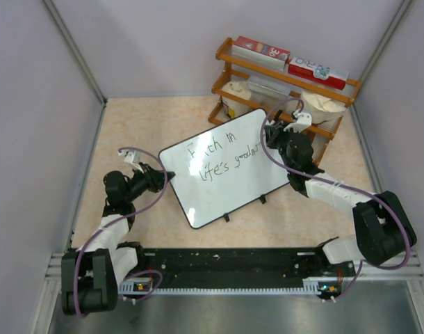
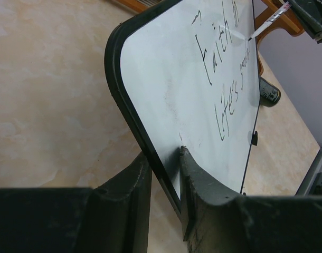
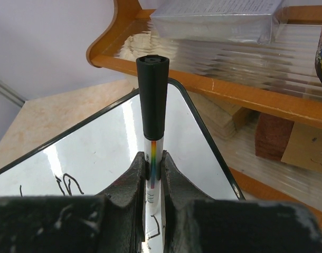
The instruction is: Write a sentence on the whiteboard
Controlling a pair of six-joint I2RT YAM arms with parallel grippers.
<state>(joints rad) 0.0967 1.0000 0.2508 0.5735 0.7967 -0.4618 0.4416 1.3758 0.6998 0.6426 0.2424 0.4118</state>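
The whiteboard (image 1: 212, 198) lies tilted at the table's middle, black feet along its near edge. The sentence (image 1: 222, 156) in black marker reads about "Faith in life's good" in two lines. My left gripper (image 1: 163, 174) is shut on the board's left rim; in the left wrist view (image 2: 165, 158) the fingers pinch the rim of the whiteboard (image 2: 161, 79) below the sentence (image 2: 224, 79). My right gripper (image 1: 281, 142) is shut on a marker (image 3: 152, 100) with a black end, upright over the whiteboard (image 3: 97, 153) at the right end of the second line. The marker (image 2: 269, 21) touches the board.
A wooden rack (image 1: 288, 76) stands at the back right, just behind the board's far corner, with red boxes, bowls and a clear box. Its lower shelf (image 3: 224, 92) is close behind the marker. Grey walls enclose the table on three sides.
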